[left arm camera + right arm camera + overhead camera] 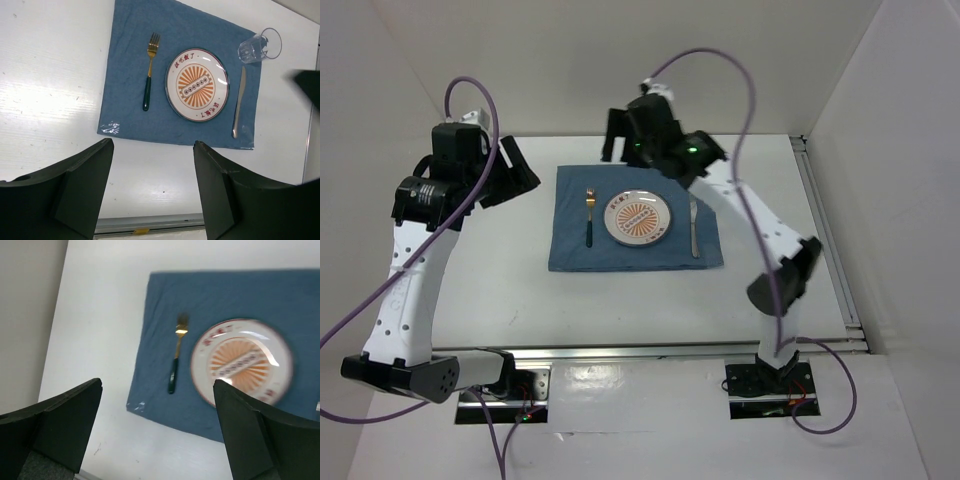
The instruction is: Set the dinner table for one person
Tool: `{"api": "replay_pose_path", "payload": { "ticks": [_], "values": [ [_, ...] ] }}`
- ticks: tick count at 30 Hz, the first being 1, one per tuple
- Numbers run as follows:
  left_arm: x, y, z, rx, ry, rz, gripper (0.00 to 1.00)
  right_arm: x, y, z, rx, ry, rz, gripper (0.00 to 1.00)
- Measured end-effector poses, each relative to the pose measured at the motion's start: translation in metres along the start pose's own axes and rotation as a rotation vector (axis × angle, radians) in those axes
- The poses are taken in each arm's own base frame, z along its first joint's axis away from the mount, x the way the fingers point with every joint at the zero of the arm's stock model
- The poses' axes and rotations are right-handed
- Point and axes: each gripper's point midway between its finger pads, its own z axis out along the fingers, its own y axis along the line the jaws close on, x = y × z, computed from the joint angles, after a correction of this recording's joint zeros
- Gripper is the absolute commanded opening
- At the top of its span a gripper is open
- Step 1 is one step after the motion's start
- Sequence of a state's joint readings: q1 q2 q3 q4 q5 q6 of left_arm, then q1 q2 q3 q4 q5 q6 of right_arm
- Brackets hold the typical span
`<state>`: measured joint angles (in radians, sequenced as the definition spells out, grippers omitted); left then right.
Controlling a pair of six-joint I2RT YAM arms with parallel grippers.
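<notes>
Left gripper (152, 146) spread wide, nothing between the fingers, touching nothing; it hangs over bare dinner table (500, 275) left of the blue placemat (570, 252); right gripper (157, 386) also spread wide and empty, raised near the placemat's far edge, clear of everything; dinner table is the big white top under both arms, running from the arm bases to the back wall; placemat lies flat mid-table; round plate (638, 218) with orange sunburst sits at the centre of the placemat; fork (589, 216), gold tines and dark handle, lies just left of the plate, not touching it, tines to the far side; knife (694, 228) lies just right of the plate, roughly parallel to the fork; clear glass (257, 46) stands upright at the placemat's far right corner, beyond the knife's far end; cannot tell if its base is wholly on the cloth; right wrist view blurred.
</notes>
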<state>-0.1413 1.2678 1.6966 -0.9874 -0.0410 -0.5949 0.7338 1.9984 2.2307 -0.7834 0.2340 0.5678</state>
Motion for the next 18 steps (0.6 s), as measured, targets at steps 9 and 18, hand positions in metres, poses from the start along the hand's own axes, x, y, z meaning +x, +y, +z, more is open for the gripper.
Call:
{"api": "replay_pose_path", "payload": {
  "ticks": [9, 18],
  "values": [
    [-0.003, 0.002, 0.008, -0.009, 0.008, 0.014, 0.79, -0.046, -0.175, -0.194, 0.419, -0.224, 0.129, 1.0],
    [-0.003, -0.002, 0.017, 0.006, 0.021, 0.012, 0.79, 0.004, -0.242, -0.273, 0.583, -0.229, 0.213, 1.0]
  ]
}}
